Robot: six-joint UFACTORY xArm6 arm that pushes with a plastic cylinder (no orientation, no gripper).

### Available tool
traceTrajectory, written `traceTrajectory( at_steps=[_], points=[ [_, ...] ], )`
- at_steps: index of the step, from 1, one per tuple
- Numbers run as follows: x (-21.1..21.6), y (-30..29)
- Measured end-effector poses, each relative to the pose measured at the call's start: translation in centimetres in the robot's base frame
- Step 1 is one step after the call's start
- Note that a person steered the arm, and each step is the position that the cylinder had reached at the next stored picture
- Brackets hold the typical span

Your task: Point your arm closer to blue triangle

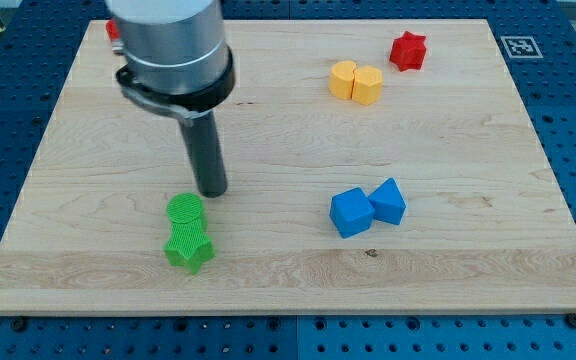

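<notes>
The blue triangle (pixel 389 201) lies right of the board's middle, touching a blue cube (pixel 351 213) on its left. My tip (pixel 213 192) rests on the board well to the left of both, just above a green cylinder (pixel 185 211). A green star (pixel 189 246) sits directly below that cylinder, touching it. The rod rises from the tip to the arm's grey body at the view's top left.
Two yellow blocks (pixel 355 82) sit together at the top, right of centre. A red star (pixel 407 51) lies further right near the top edge. A red block (pixel 112 29) shows partly behind the arm at top left. The wooden board (pixel 468 270) ends on a blue perforated table.
</notes>
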State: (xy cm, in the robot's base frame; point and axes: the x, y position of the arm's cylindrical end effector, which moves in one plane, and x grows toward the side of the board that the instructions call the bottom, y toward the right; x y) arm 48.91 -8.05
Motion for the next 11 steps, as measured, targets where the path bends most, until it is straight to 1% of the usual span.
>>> traceTrajectory(
  at_steps=[3, 8, 9, 11],
  points=[
    [-1.2, 4.2],
    [-1.3, 10.0],
    [-1.3, 12.8],
    [-1.3, 16.3]
  ],
)
